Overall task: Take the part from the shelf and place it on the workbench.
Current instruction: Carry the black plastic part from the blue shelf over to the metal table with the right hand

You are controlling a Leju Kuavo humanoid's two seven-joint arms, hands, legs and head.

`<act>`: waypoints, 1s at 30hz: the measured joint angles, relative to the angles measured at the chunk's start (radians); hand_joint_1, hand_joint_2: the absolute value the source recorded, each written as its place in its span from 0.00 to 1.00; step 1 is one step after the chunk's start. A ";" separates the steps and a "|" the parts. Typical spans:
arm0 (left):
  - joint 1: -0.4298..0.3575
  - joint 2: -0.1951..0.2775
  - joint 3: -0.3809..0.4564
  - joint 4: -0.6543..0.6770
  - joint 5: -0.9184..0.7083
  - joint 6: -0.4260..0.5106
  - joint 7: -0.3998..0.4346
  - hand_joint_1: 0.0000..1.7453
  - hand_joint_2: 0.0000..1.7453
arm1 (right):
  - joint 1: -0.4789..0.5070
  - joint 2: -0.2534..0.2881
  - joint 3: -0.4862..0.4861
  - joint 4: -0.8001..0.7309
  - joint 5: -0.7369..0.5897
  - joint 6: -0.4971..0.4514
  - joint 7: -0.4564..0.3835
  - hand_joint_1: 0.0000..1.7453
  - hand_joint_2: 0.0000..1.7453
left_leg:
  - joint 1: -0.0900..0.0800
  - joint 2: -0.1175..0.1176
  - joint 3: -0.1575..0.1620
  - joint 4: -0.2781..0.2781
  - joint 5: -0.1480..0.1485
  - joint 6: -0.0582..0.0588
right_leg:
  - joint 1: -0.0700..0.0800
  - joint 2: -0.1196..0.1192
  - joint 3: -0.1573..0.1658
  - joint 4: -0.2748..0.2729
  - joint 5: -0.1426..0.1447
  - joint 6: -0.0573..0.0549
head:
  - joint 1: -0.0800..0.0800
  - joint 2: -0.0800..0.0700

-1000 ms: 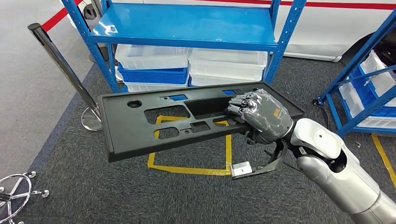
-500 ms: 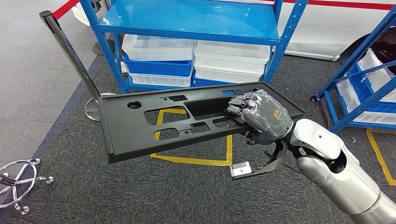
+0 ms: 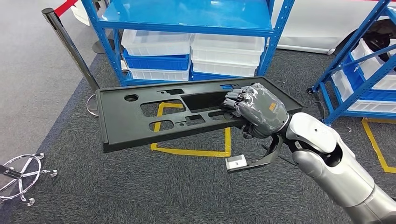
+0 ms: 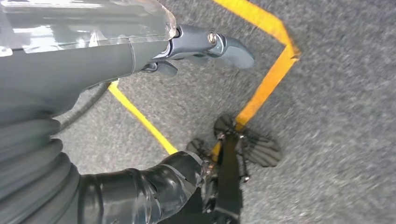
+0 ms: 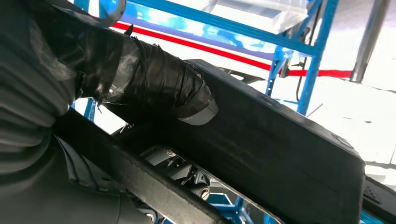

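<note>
1. The right hand (image 3: 256, 112) grips the part (image 3: 140, 122), a long black panel with cut-outs, near its right end; its fingers (image 3: 233, 100) curl over the edge of a large opening, and the thumb (image 5: 159, 84) presses the panel's underside in the right wrist view.
2. The panel's far right corner shows just past the hand.
3. The left hand (image 4: 140, 46) hangs over dark carpet (image 4: 336, 93) and yellow floor tape (image 4: 268, 77); its fingers are spread and hold nothing.
4. The part is in the air in front of the blue shelf (image 3: 187, 18), above the carpet.
5. Its long axis runs left to right, the left end tipped slightly lower and nearer.
6. Compared with a second ago, the whole view has shifted; the grip on the panel is unchanged.
</note>
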 joint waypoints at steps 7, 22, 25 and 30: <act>0.002 0.017 0.011 0.000 0.001 -0.006 0.008 0.00 1.00 | -0.031 0.064 0.023 0.036 -0.029 0.019 0.024 1.00 1.00 | 0.022 -0.002 -0.017 0.185 -0.086 -0.037 | -0.008 -0.003 -0.054 0.012 0.038 0.000 | -0.001 0.000; 0.012 0.029 0.026 0.000 -0.020 -0.011 0.002 0.00 1.00 | -0.026 0.073 0.032 0.064 -0.094 0.006 0.036 1.00 1.00 | 0.019 0.044 0.089 -0.041 -0.035 0.030 | -0.012 0.007 -0.154 0.238 -0.046 0.055 | 0.000 0.000; 0.012 0.026 0.027 0.000 -0.020 -0.004 0.002 0.00 1.00 | -0.017 0.057 0.030 0.057 -0.094 0.000 0.033 1.00 1.00 | 0.012 0.070 0.083 -0.027 -0.040 0.022 | 0.000 -0.048 -0.060 0.056 0.015 0.043 | 0.000 0.000; 0.010 0.022 0.027 0.000 -0.020 -0.001 0.002 0.00 1.00 | -0.006 0.041 0.027 0.046 -0.095 -0.003 0.032 1.00 1.00 | 0.011 0.080 0.076 -0.008 -0.058 0.000 | 0.001 -0.016 -0.064 0.028 0.034 0.012 | -0.001 0.000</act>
